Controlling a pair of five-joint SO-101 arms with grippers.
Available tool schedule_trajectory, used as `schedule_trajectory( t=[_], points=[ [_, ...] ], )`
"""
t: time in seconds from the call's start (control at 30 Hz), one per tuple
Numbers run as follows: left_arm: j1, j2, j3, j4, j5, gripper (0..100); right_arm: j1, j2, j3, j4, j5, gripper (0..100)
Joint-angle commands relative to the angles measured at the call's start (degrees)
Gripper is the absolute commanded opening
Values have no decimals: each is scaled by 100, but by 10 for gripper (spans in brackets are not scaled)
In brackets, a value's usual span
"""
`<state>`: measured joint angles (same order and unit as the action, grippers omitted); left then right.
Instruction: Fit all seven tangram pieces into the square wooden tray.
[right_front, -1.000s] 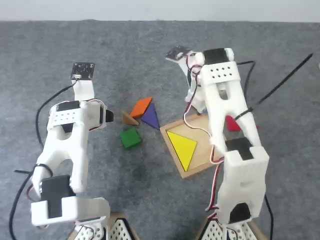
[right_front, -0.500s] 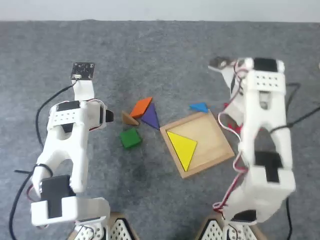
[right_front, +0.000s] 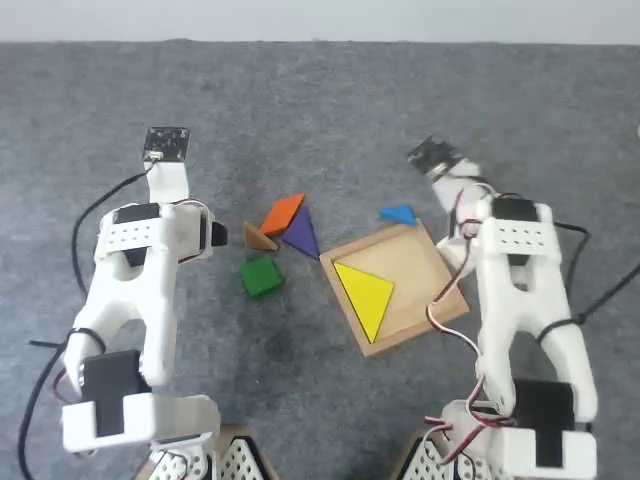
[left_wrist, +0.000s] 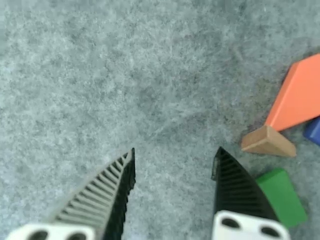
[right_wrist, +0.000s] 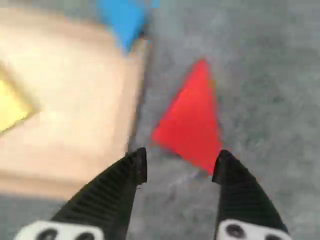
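Two arms are set over a grey carpeted table (right_front: 300, 110), the left arm (right_front: 140, 290) on one side and the right arm (right_front: 520, 290) on the other. The left gripper (left_wrist: 175, 155) is held wide open above bare carpet, nothing between its fingers, with the loose pieces off to one side. The right gripper (right_wrist: 181, 156) is spread open too, low over the carpet just outside the tray's edge, nothing clamped. The square wooden tray (right_front: 420, 270) is laid at an angle between the arms, nearer the right one. Only the yellow triangle (right_front: 367, 292) is seated in it, tucked against one side, so lots of bare wood is left. The red triangle (right_wrist: 192, 122) is found on the carpet beside the tray, its near corner between the right gripper's open fingertips; contact can't be made out. Left of the tray, the purple triangle (right_front: 300, 232) and orange parallelogram (right_front: 282, 213) are packed together, with the green square (right_front: 260, 276) just below. The blue triangle (right_front: 399, 214) is parked just outside the tray's far corner. The brown triangle (right_front: 259, 238) is wedged against the orange one.
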<state>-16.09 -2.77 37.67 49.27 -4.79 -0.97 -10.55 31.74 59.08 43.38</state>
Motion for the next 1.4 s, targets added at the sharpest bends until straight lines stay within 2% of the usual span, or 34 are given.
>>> schedule_trajectory(
  t=[0.0, 0.1, 0.3, 0.4, 0.8, 1.1, 1.37],
  points=[
    [-26, -18, -31, -202, 9, 247, -101, 391, -905, 400, 202, 292],
    [-26, -18, -31, -202, 9, 247, -110, 971, -1301, 769, 651, 372],
    [-35, -18, -31, -202, 9, 247, 189, 1895, -1697, 637, 1407, 381],
    [-26, -18, -31, -202, 9, 247, 259, 2211, -1873, 602, 1538, 382],
    [-26, -18, -31, -202, 9, 247, 356, 3442, -2848, 602, 1301, 382],
    [-26, -18, -31, -202, 9, 247, 374, 3644, -3024, 655, 1275, 381],
    [-26, -18, -31, -202, 9, 247, 576, 3644, -3015, 673, 290, 360]
  ],
)
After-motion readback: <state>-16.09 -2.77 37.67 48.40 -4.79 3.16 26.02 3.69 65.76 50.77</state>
